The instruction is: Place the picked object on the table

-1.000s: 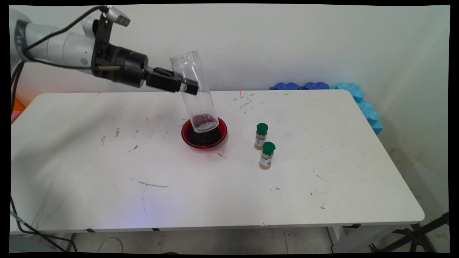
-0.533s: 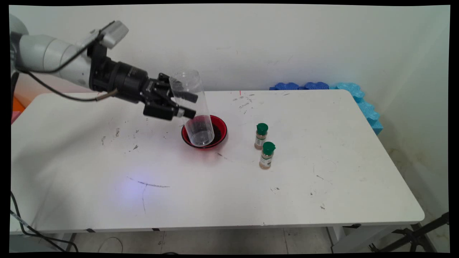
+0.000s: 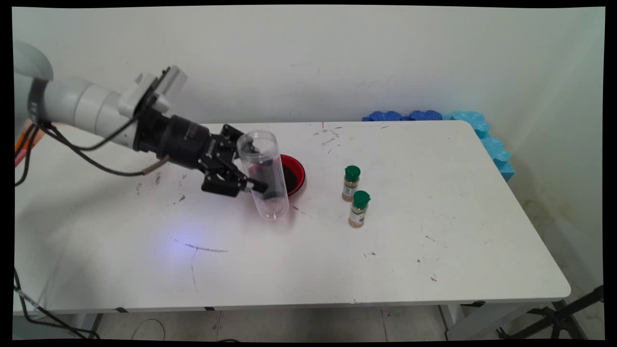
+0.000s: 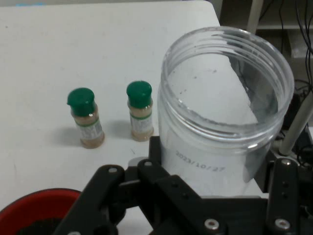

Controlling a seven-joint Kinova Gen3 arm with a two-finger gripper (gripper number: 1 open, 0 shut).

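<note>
White table point(image 3: 434, 250): gripper point(image 3: 250, 180) clasps clear jar point(image 3: 264, 176).

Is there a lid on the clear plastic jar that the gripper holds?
No, the clear plastic jar shows an open threaded mouth with nothing over it, while the gripper clamps its side.

Clear plastic jars: one point(image 3: 262, 174) point(image 4: 222, 117), open-mouthed
Red bowls: one point(image 3: 295, 173) point(image 4: 34, 205), holding dark granules
Green-capped spice bottles: two, the farther point(image 3: 351, 183) point(image 4: 140, 110) and the nearer point(image 3: 359, 208) point(image 4: 86, 117)
Blue foam pieces: one cluster point(image 3: 462, 130) at the table's far right edge
White tables: one point(image 3: 434, 231)
</note>
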